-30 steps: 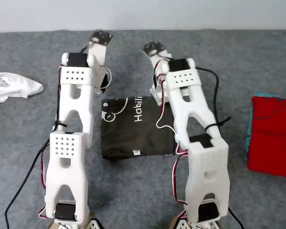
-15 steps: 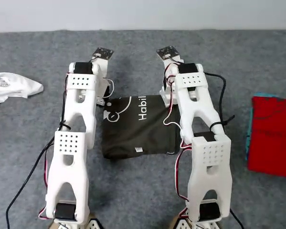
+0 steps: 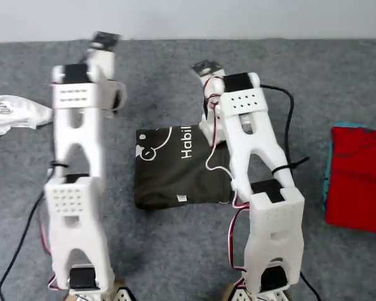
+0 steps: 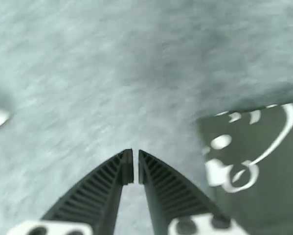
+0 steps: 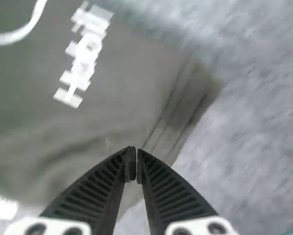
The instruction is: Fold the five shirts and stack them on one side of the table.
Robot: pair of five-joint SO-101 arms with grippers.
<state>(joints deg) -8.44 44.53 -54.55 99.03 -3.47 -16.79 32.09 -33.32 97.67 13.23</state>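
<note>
A folded black shirt (image 3: 175, 166) with white print lies on the grey carpet between my two arms. My left arm (image 3: 75, 100) stands left of it. The left gripper (image 4: 135, 166) is shut with nothing in it, over bare carpet, with the black shirt (image 4: 254, 161) off to one side. My right arm (image 3: 241, 103) reaches over the shirt's far right corner. The right gripper (image 5: 135, 164) is shut above the black shirt's (image 5: 87, 98) edge, and no cloth shows between its fingers. A crumpled white shirt (image 3: 15, 113) lies at the far left. A folded red shirt (image 3: 358, 179) sits on a teal one (image 3: 329, 169) at the right.
Grey carpet (image 3: 175, 251) covers the whole table. A pale wall (image 3: 188, 19) runs along the far edge. Cables (image 3: 288, 163) hang from both arms. Open carpet lies in front of the black shirt and between it and the red stack.
My left arm has swung left, away from the black shirt and toward the white one. The right arm shifted slightly left. The black shirt lies where it was.
</note>
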